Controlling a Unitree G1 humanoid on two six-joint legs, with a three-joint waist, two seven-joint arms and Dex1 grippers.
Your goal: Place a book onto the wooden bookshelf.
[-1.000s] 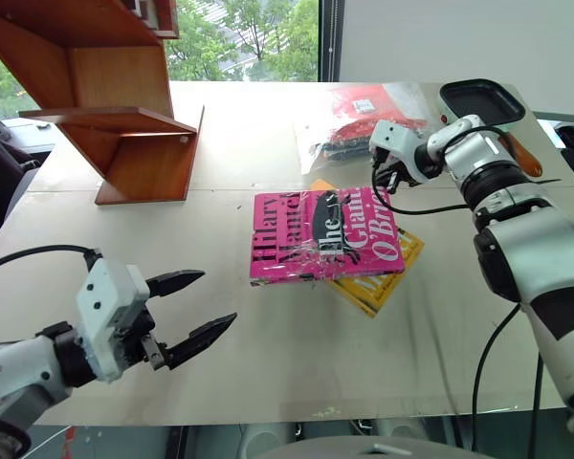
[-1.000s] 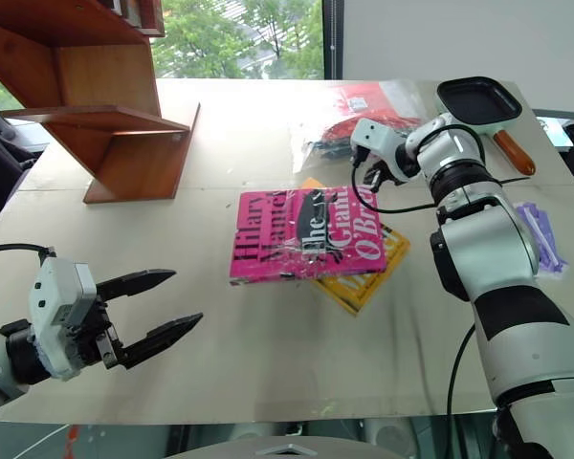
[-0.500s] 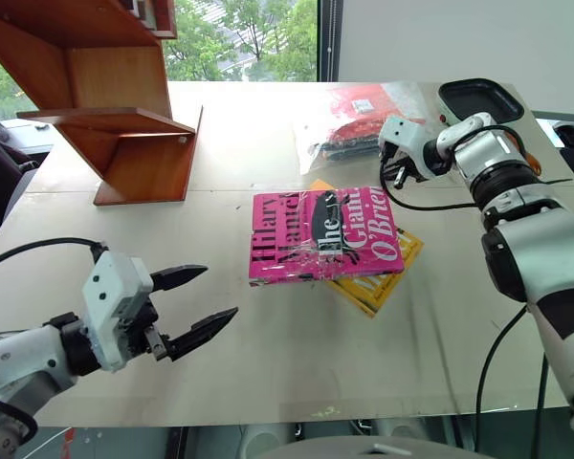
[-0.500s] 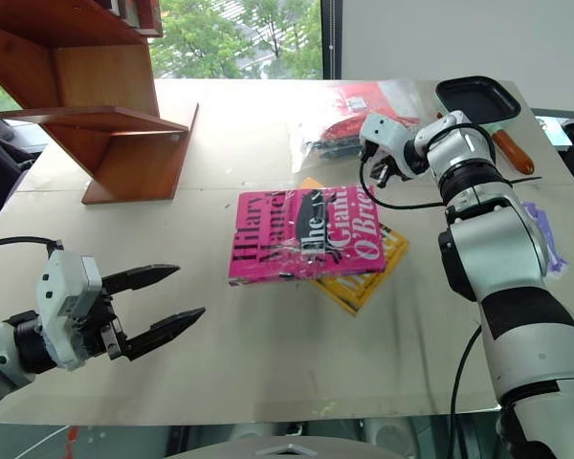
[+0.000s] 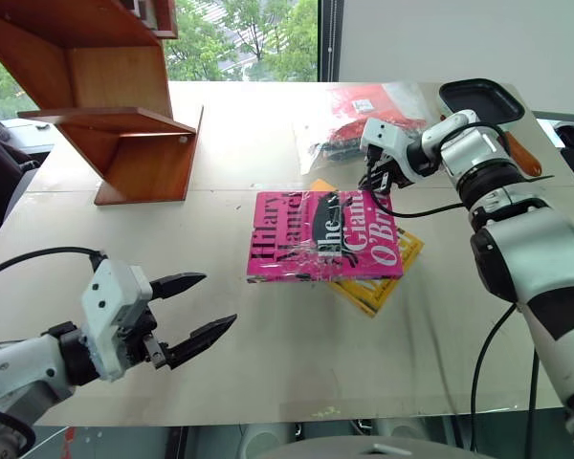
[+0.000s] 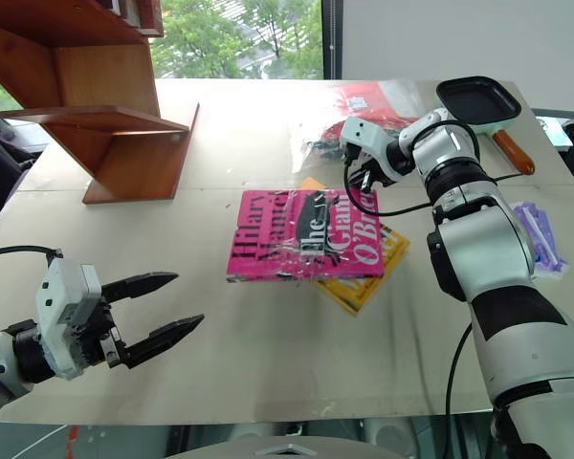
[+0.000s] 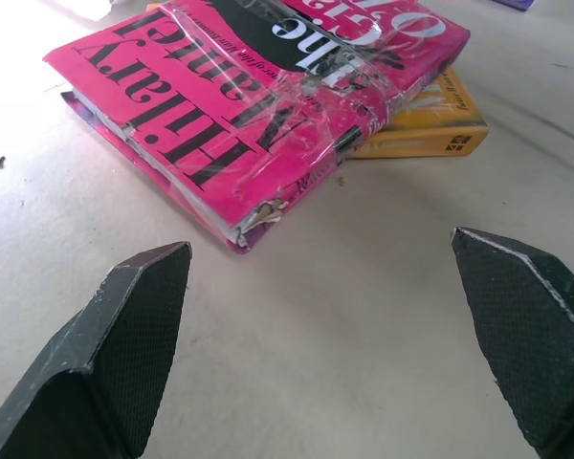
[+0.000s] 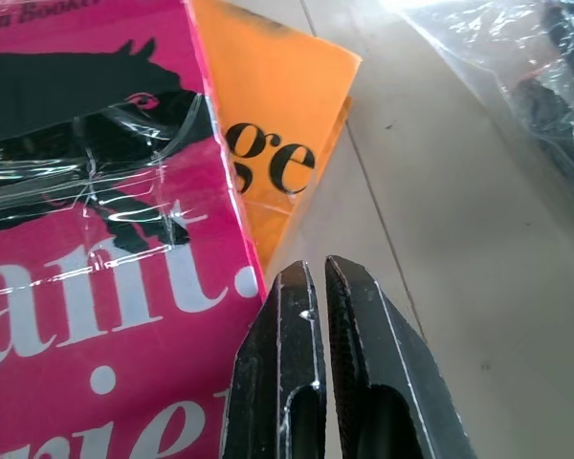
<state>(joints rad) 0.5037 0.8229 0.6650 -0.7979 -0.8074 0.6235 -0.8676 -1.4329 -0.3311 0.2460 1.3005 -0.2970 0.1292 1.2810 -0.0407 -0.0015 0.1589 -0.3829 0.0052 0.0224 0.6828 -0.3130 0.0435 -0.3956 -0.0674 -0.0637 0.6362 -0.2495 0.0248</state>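
Reddish-brown wood sits farthest to your left: the wooden bookshelf (image 5: 105,105) stands on the pale table (image 5: 268,363), well ahead of your left gripper (image 5: 203,308) and apart from it. That left gripper hovers low over the near part of the table with its two black fingers (image 7: 115,354) spread wide and nothing between them. Straight along those fingers, and off to their right in the head view, you have the book (image 5: 323,235), the pink Hilary Mantel paperback with a glossy, crinkled cover, lying flat on the table with a gap of bare tabletop between it and the fingertips. It rests partly on top of a yellow book (image 5: 378,279), whose corners stick out past its far and right edges. Your right gripper (image 8: 311,277) has its fingers pressed together, holding nothing, with the tips just over the pink cover's far right corner; you cannot tell whether they touch it. Beyond that gripper lies a clear plastic bag (image 5: 364,115), and further right a black pan (image 5: 480,99).
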